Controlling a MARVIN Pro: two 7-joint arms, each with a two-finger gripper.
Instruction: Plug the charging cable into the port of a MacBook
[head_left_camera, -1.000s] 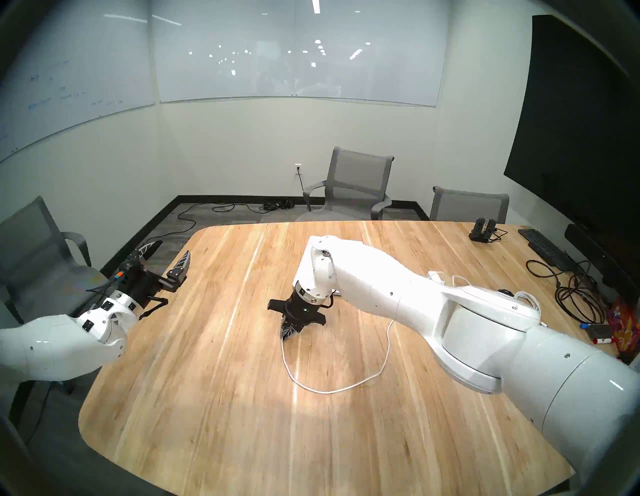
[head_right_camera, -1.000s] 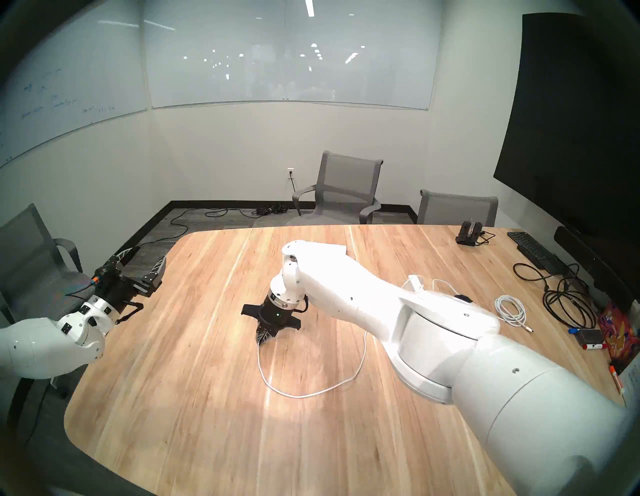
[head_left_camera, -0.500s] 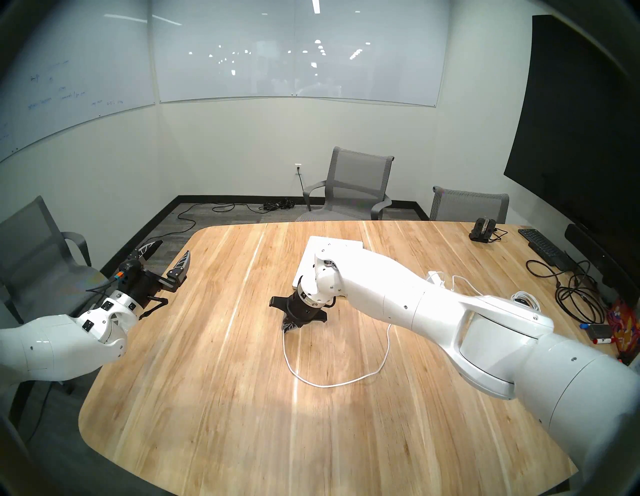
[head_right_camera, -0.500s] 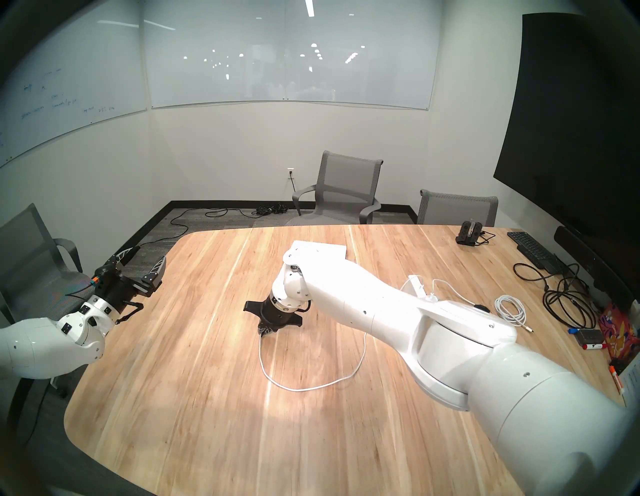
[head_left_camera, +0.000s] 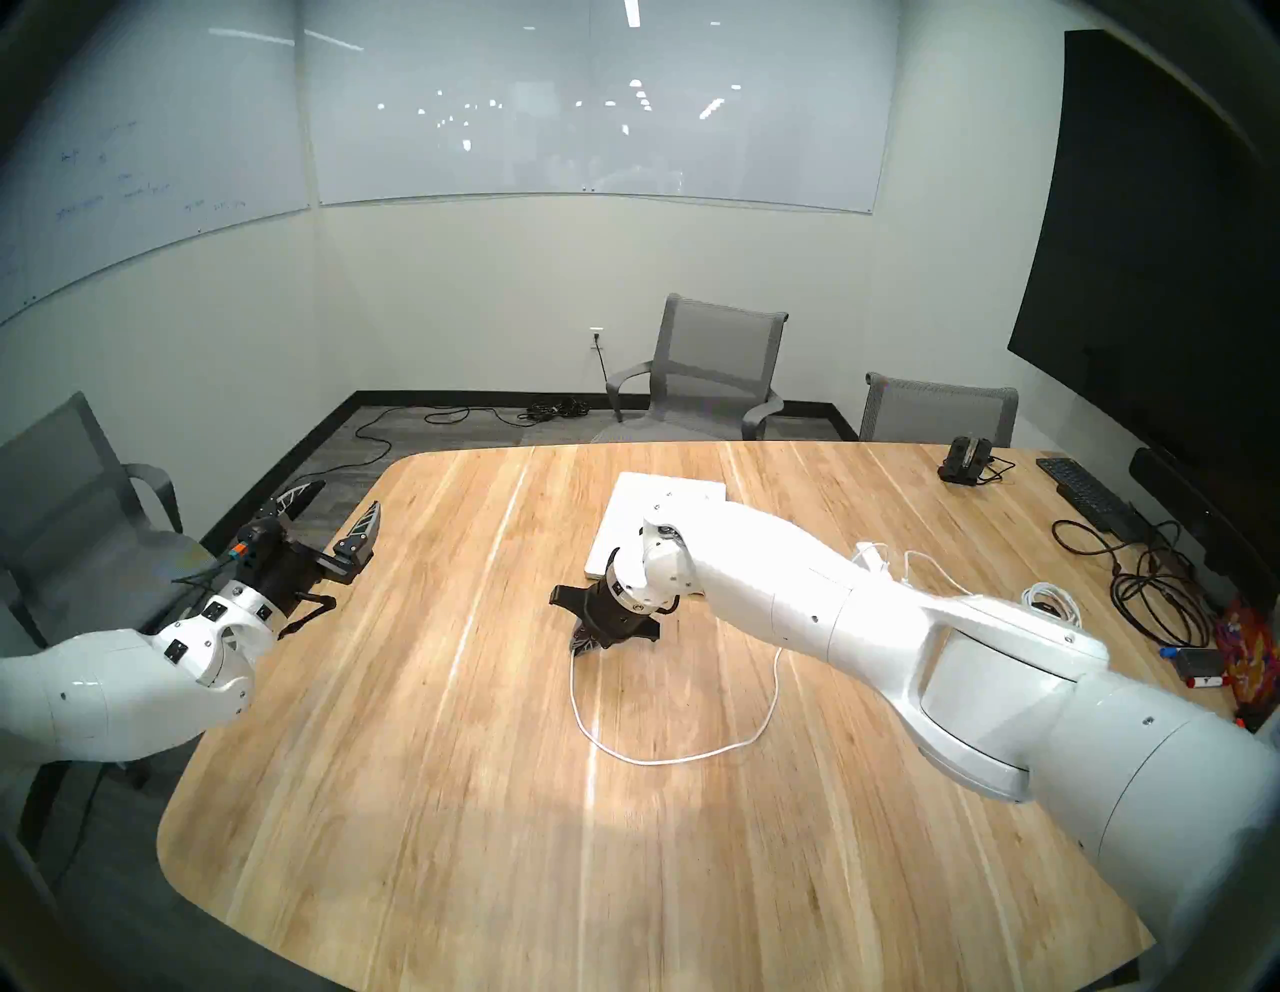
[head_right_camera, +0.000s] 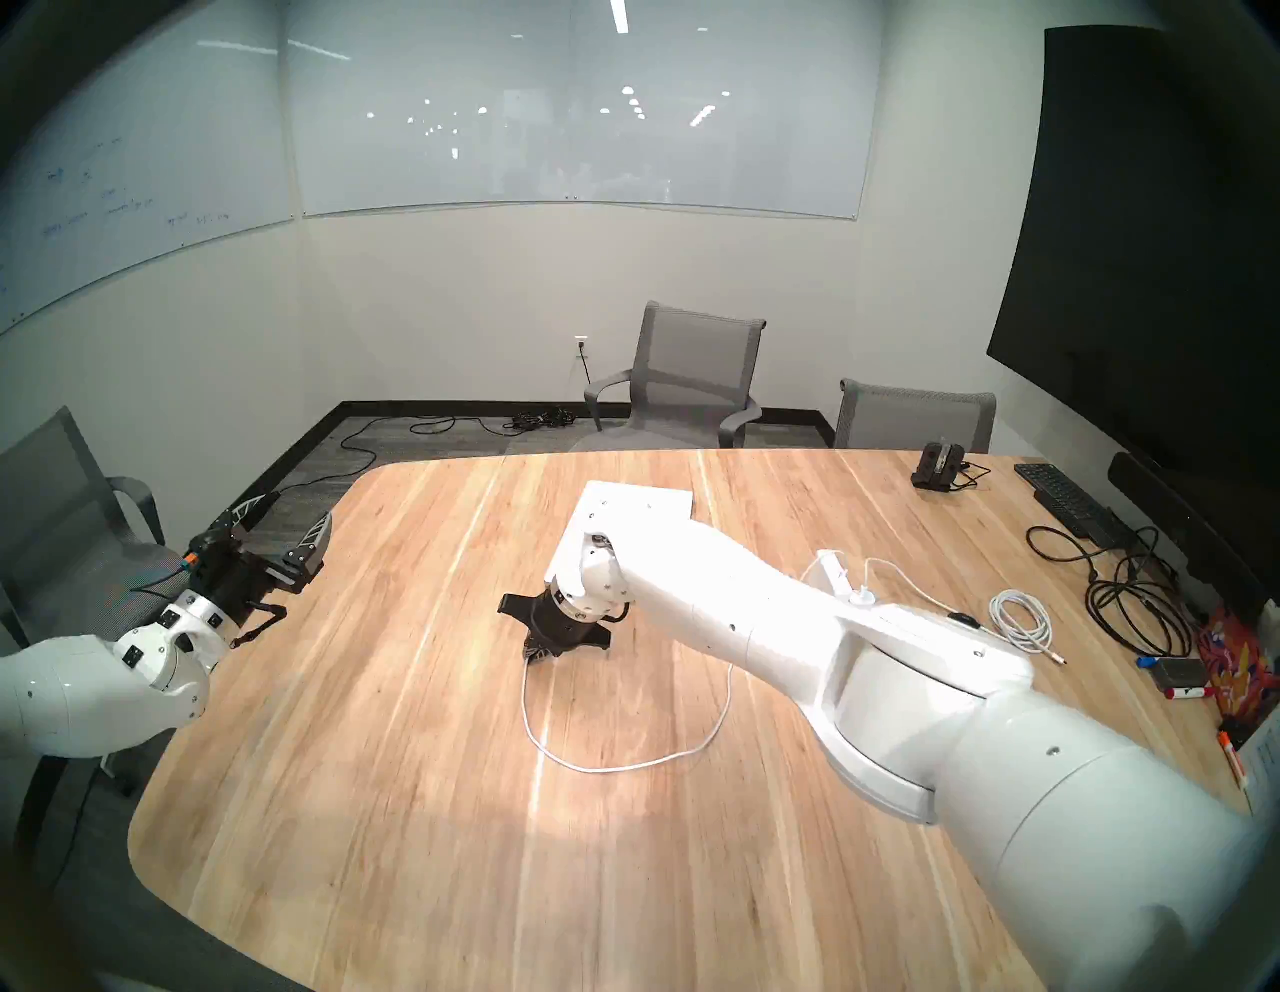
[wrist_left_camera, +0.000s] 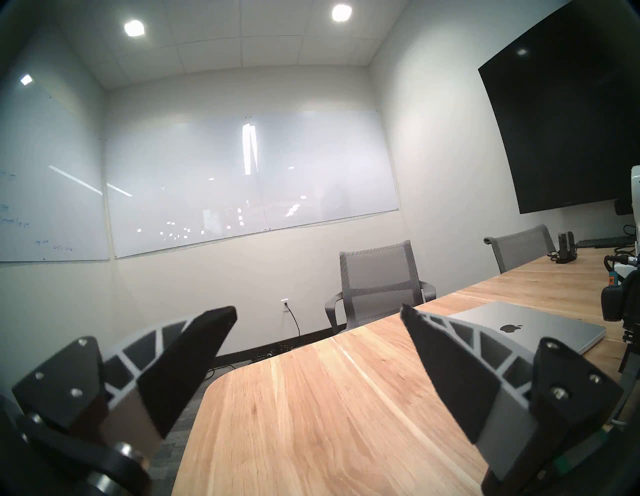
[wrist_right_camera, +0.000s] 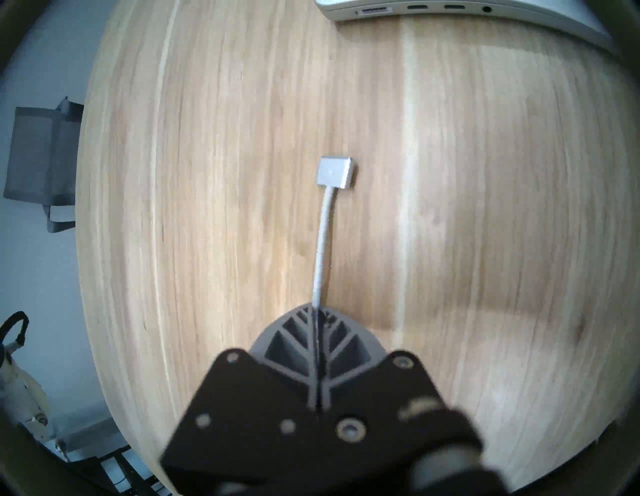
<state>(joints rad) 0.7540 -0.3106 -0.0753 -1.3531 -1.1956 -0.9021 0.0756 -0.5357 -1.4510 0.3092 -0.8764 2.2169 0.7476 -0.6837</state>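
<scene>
Your right gripper (wrist_right_camera: 317, 308) is closed on the charging cable (wrist_right_camera: 322, 242), some way behind its flat silver connector (wrist_right_camera: 335, 172). The cord is light and soft, so the free end can sag and swing; in my judgement a hold closer to the stiff connector gives you more control. Compared with one second ago, the wrist is tilted more and the MacBook (head_left_camera: 665, 495) is more uncovered. At 12 o'clock in the wrist view, well apart, waits the port (wrist_right_camera: 374, 11). Your left gripper (head_left_camera: 332, 516) hangs open, empty.
</scene>
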